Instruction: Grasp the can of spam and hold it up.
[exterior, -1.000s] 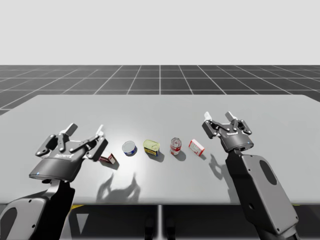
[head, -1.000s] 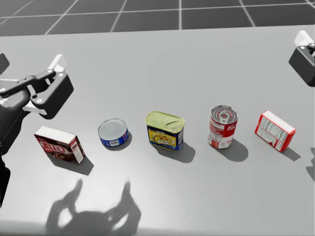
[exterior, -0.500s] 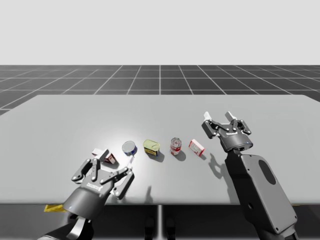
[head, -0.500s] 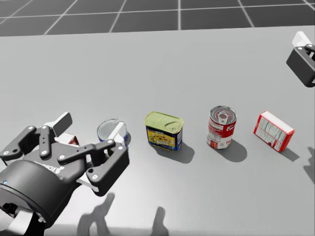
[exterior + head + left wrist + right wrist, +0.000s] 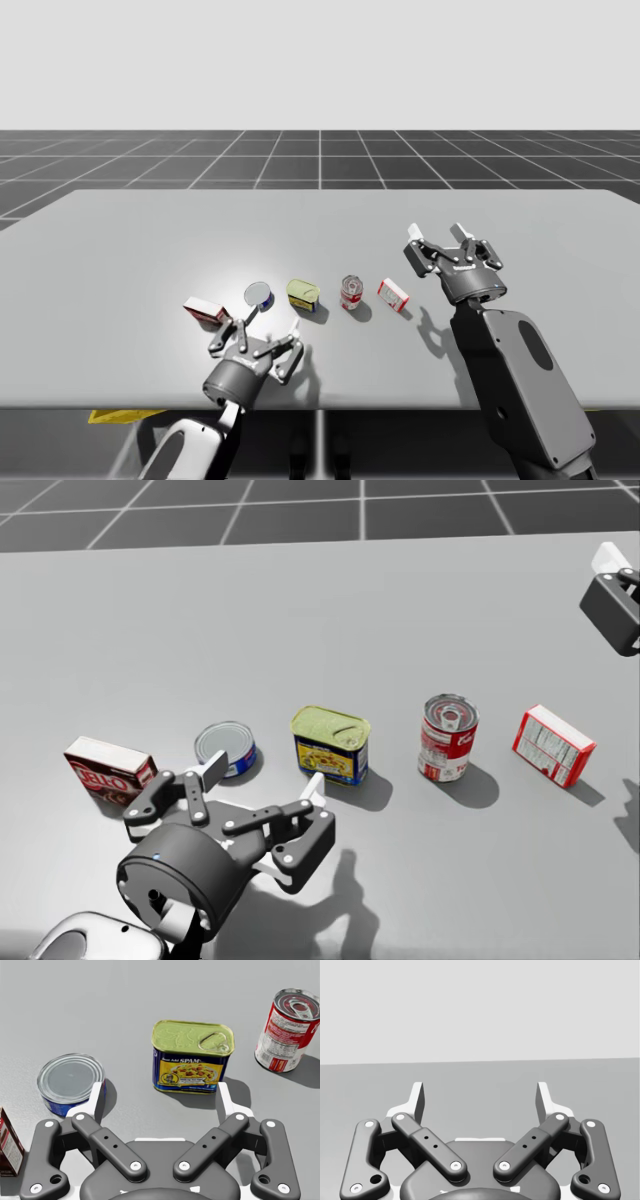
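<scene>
The spam can (image 5: 304, 293) (image 5: 331, 744) is a rectangular blue can with a yellow-green lid, standing upright mid-row on the grey table (image 5: 150, 230). My left gripper (image 5: 270, 322) (image 5: 265, 778) hovers open just in front of it, low over the table. In the left wrist view the spam can (image 5: 192, 1056) lies a little ahead of the left gripper (image 5: 160, 1095), nearer one finger, and nothing sits between the fingers. My right gripper (image 5: 437, 240) (image 5: 480, 1095) stands open and empty above the table, behind and to the right of the row.
A dark red box (image 5: 108, 770) and a low blue round can (image 5: 226, 750) stand left of the spam can. To its right are a tall red and white can (image 5: 447, 737) and a red and white box (image 5: 553, 744). The table's front edge (image 5: 320, 405) is near my left hand.
My left arm has swung from the table's left side to the right and down, and now sits just in front of the spam can. The right arm has not moved.
</scene>
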`<state>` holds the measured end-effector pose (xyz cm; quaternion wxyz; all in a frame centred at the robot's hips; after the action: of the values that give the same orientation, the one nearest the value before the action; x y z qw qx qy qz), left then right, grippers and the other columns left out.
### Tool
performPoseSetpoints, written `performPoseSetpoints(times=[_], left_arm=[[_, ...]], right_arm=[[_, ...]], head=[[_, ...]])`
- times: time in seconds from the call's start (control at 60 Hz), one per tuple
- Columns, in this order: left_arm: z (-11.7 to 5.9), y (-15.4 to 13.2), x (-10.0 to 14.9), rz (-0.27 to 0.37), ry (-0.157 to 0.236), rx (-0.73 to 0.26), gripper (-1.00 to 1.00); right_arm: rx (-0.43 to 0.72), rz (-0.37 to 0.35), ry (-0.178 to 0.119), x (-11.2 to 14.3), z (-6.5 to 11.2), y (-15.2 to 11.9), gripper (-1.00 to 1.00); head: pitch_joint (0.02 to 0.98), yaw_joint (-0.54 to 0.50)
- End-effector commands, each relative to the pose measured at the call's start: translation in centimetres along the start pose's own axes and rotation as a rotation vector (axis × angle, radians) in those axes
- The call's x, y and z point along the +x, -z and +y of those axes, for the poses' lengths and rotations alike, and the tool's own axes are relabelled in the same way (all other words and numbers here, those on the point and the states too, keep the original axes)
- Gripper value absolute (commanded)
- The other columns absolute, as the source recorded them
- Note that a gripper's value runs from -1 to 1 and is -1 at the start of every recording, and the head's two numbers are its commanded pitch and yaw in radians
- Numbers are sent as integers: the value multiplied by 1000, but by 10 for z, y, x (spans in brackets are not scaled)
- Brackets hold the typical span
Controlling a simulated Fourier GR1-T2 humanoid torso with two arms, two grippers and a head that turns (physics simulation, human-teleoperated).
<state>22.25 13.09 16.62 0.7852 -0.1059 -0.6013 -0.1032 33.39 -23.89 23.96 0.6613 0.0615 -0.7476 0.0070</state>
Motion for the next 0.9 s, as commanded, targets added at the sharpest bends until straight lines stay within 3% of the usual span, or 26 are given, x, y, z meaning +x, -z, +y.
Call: performPoseSetpoints(times=[0.017, 0.233, 0.717, 0.9], left_arm=[[-5, 19, -6, 23, 5, -5, -1000], [-12, 38, -3, 56, -20, -22, -1000], [-27, 80, 1, 70, 30, 8, -1000], [-29, 93, -3, 88, 27, 19, -1000]], right_arm=[[2, 1, 0, 0, 0, 0, -1000], [-4, 3, 0, 0, 0, 0, -1000], [-8, 3, 4, 1, -1, 0, -1000], [-7, 4, 3, 1, -1, 0, -1000]], head=[[787, 88], [788, 88], [790, 77], [791, 74]])
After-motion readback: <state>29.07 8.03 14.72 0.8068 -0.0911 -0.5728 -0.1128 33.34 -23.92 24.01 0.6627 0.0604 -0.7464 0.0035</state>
